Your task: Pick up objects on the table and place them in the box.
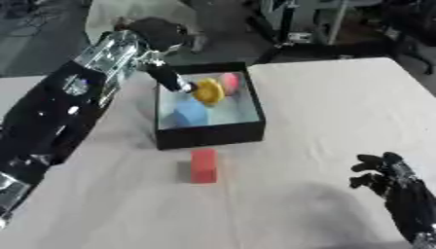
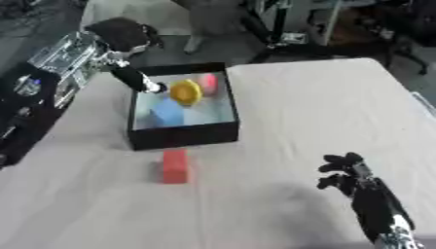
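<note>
- The left arm (image 1: 81, 92) comes in from the view's left side and reaches up and across to the black box (image 1: 209, 132), its silver forearm section lying over the table's left part.
- The left hand (image 1: 162, 36) is dark and sits above the box's far left corner; one long finger (image 1: 173, 78) points down and into the box, its tip touching or just beside a yellow object (image 1: 209, 91).
- That hand does not pinch the yellow object; whether it touches it cannot be told — the rest of its fingers are a dark blur.
- The right hand (image 2: 347, 174) rests near the lower right corner, palm over the table, fingers up and relaxed, holding nothing and well apart from the box.
- Inside the box, which has a pale blue floor, the yellow object stands tilted near the middle of the far side; a pink object (image 1: 230, 80) lies just behind it at the far right, and a blue block (image 1: 190, 114) sits at the near left.
- A red block (image 1: 204, 166) lies on the table just in front of the box's near wall — outside it, apart from both hands.
- The table (image 1: 332, 107) is covered with a plain white cloth that shows soft creases.
- Beyond its far edge the room shows a grey floor, dark metal frames and legs of equipment, and a pale patch at the upper left.
</note>
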`<act>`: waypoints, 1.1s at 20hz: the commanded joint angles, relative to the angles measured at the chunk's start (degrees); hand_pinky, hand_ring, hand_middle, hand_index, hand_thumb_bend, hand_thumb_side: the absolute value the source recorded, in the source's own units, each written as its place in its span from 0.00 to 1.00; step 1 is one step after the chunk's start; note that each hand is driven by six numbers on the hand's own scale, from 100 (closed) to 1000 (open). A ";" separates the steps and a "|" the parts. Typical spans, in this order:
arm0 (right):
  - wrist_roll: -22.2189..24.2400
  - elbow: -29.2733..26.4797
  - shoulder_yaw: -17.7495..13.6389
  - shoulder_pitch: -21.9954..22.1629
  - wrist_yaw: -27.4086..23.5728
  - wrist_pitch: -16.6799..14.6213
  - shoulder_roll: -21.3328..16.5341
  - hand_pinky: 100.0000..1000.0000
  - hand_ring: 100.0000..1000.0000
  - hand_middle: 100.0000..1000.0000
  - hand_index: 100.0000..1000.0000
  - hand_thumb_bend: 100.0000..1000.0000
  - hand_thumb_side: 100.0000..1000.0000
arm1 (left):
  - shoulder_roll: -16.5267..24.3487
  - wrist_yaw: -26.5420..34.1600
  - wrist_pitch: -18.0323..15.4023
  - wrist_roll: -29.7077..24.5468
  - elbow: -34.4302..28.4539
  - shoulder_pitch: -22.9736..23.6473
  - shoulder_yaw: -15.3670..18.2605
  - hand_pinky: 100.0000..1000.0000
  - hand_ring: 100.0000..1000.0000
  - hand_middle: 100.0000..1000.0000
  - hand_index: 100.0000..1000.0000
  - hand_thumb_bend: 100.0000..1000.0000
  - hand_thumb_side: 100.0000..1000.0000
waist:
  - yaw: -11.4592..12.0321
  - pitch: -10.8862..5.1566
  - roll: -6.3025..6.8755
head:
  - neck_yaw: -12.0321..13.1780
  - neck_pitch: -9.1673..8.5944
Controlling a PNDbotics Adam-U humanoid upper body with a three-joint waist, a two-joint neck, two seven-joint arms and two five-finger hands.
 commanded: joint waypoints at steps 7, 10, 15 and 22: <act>-0.19 -0.51 -0.33 -0.16 0.16 -0.14 -1.28 0.72 0.46 0.56 0.73 0.00 1.00 | 6.07 9.09 -9.01 -8.85 -10.20 2.73 -5.32 0.74 0.68 0.71 0.83 0.33 0.45 | 0.15 -0.70 0.33 | -0.42 -0.10; -0.04 -0.51 -0.22 -0.18 0.18 -0.16 -1.29 0.72 0.46 0.56 0.73 0.00 1.00 | 6.49 11.98 -11.90 -11.68 -10.50 2.82 -4.70 0.73 0.67 0.70 0.83 0.34 0.44 | 0.27 -0.75 0.35 | -0.55 -0.10; -0.13 -0.48 -0.30 -0.13 0.20 -0.13 -1.36 0.72 0.46 0.56 0.73 0.00 1.00 | 7.67 26.79 -15.50 -17.92 -8.24 1.91 -4.82 0.73 0.67 0.71 0.84 0.32 0.43 | 0.30 -0.86 0.47 | -0.79 -0.10; -0.01 -0.50 -0.21 -0.25 0.06 -0.17 -1.41 0.72 0.46 0.56 0.73 0.00 1.00 | 8.23 43.78 -4.03 -20.99 -15.34 0.87 -7.88 0.79 0.77 0.81 0.91 0.41 0.49 | 0.04 -0.84 0.48 | -0.98 -0.10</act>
